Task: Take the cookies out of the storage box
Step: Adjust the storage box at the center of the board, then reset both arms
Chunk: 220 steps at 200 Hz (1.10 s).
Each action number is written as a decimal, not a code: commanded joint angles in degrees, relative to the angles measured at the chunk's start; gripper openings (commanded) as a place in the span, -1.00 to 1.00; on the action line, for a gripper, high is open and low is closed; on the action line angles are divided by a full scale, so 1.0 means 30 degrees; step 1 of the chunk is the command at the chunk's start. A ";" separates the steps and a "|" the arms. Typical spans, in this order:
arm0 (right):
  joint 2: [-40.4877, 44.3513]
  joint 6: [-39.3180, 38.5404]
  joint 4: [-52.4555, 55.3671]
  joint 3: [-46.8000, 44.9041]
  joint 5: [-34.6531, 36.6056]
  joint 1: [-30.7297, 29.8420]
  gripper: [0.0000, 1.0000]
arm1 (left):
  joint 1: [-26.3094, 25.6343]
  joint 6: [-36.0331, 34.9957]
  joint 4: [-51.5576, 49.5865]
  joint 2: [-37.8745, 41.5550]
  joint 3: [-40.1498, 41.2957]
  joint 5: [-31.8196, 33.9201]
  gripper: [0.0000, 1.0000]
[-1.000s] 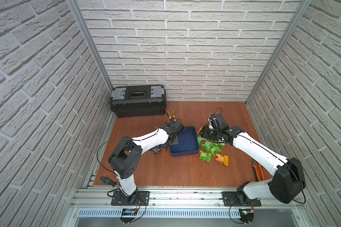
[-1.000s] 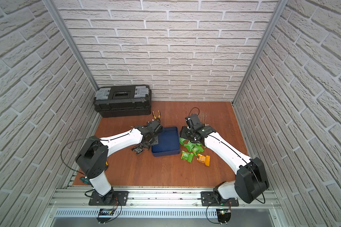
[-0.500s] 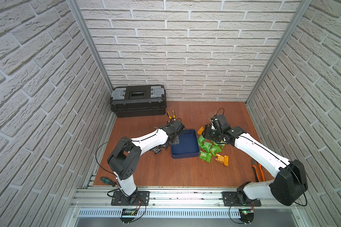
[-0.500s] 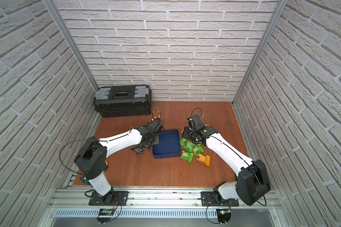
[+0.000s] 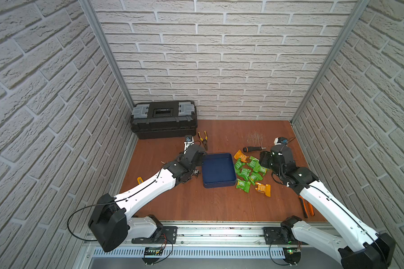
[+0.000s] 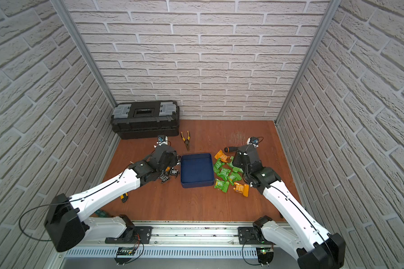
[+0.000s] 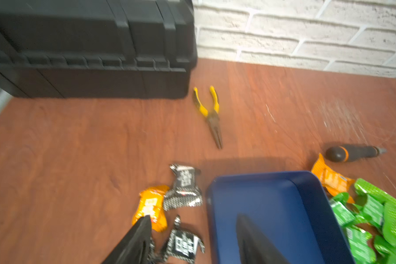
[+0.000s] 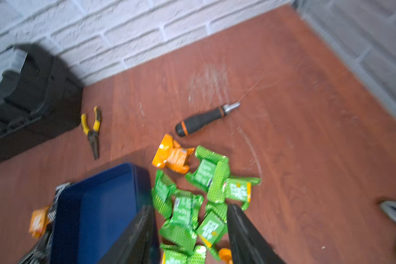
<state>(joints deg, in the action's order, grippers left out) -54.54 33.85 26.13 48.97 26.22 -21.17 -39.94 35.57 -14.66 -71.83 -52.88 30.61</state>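
**Unloading the storage box, closing stage.** The shallow navy blue square storage box [image 5: 218, 170] sits at the middle of the red-brown wooden desk [image 5: 196, 205]. In both top views its floor is bare, with no packet visible inside.

The cookies lie on the desk in two groups:
- At 3 o'clock of the box is a cluster of crinkly bright green foil packets [image 5: 247, 171]. One orange foil packet [image 5: 240, 156] lies at its 12 o'clock edge and another [image 5: 262, 188] at its 5 o'clock edge.
- At 9 o'clock of the box, just beside its wall, are black foil packets with white print [image 7: 184, 187] and one more orange packet [image 7: 150, 205].

The left gripper [image 7: 193, 219] hangs across the box's 9 o'clock wall with its black fingers [image 7: 137, 237] spread well apart. One fingertip is over the orange packet and the other over the box floor, and nothing is held between them. The right gripper [image 8: 190, 206] hovers over the green cluster. Its fingers [image 8: 242, 228] are also apart — the packets under them appear to lie loose on the desk, not gripped.

**Step in hand.** Judging by the empty box and the two empty grippers, the unloading looks complete and the arms are at the letting-go stage.

**Next move.** Each arm would need to rise straight up before it retreats, so that the left fingers do not catch the box wall and the right fingers do not drag green packets along. The box's near wall hides a thin strip of its floor, which is worth checking for a leftover packet.
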 commanded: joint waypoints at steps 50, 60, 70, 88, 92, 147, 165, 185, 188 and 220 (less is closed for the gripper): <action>-0.4097 -0.7205 -0.7456 -0.2328 0.6629 0.2778 0.46 | 0.7151 -0.4884 0.5526 0.2278 0.4236 -0.0278 0.97; -0.4742 -0.7830 -0.8985 -0.2735 0.5558 0.3002 0.47 | 0.8316 -0.5207 0.6002 0.2386 0.4704 -0.0798 0.97; -0.5173 -0.8290 -1.0993 -0.3419 0.4645 0.3205 0.47 | 0.9524 -0.5174 0.5945 0.2315 0.4903 -0.1503 0.97; -0.5947 -0.8854 -1.4330 -0.4438 0.3669 0.3633 0.48 | 1.1245 -0.5599 0.6216 0.2039 0.5178 -0.2410 0.97; -0.6162 -0.8973 -1.4855 -0.4600 0.3530 0.3704 0.49 | 1.1550 -0.5799 0.6391 0.1992 0.5288 -0.2528 0.97; -0.7439 -1.1694 -1.9562 -0.6179 0.0548 0.4730 0.50 | 1.3580 -0.8557 0.9601 0.0718 0.6818 -0.3110 0.96; -0.7133 -1.1595 -1.8199 -0.6242 0.0163 0.4886 0.49 | 1.3736 -0.9117 1.0344 0.0381 0.7228 -0.3674 0.96; -0.7405 -1.1216 -2.0058 -0.7783 -0.0208 0.5103 0.49 | 1.3853 -0.9658 1.1473 -0.0079 0.7914 -0.3980 0.96; -0.7532 -1.1127 -2.0358 -0.7943 -0.0231 0.5132 0.49 | 1.3862 -0.9729 1.1663 -0.0178 0.8027 -0.3991 0.96; -0.8483 -1.1146 -2.2754 -0.8633 -0.1293 0.5483 0.48 | 1.3937 -1.0096 1.4069 -0.1154 0.9203 -0.4480 0.97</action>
<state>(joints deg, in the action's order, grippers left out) -78.24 0.67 -32.95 23.70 25.63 -5.67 1.39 7.42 18.09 -73.49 -27.88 19.25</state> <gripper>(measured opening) 0.743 0.983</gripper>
